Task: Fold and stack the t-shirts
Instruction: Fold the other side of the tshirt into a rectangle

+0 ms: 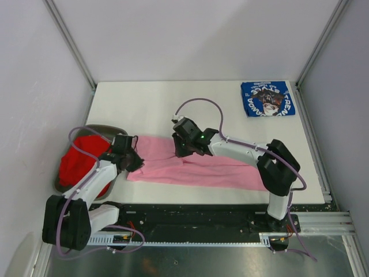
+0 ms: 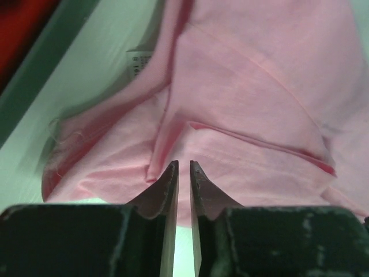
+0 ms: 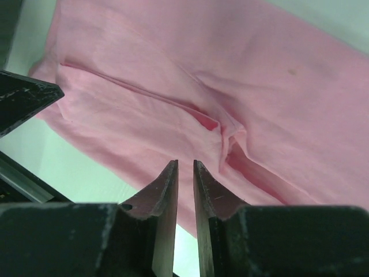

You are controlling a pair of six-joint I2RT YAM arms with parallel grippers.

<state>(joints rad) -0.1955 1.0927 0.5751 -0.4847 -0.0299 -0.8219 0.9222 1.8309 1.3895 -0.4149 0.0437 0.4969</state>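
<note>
A light pink t-shirt (image 1: pixel 196 166) lies as a long, creased strip across the near middle of the table. My left gripper (image 1: pixel 135 162) hovers at its left end. In the left wrist view the left gripper (image 2: pixel 184 164) stands open by a narrow slit over the pink cloth (image 2: pixel 248 98), with nothing between its fingers. My right gripper (image 1: pixel 183 148) is over the strip's upper edge near the centre. Seen from the right wrist, the right gripper (image 3: pixel 185 163) is also narrowly open and empty above the pink folds (image 3: pixel 173 69). The blue printed t-shirt (image 1: pixel 267 98) lies folded at the back right. The red t-shirt (image 1: pixel 81 158) sits bunched in the bin.
A grey oval bin (image 1: pixel 106 128) stands at the table's left edge, its dark rim (image 2: pixel 40 75) close to the pink shirt's white label (image 2: pixel 139 62). White walls with metal posts enclose the table. A dark pointed part (image 3: pixel 23 101) juts in at the left of the right wrist view.
</note>
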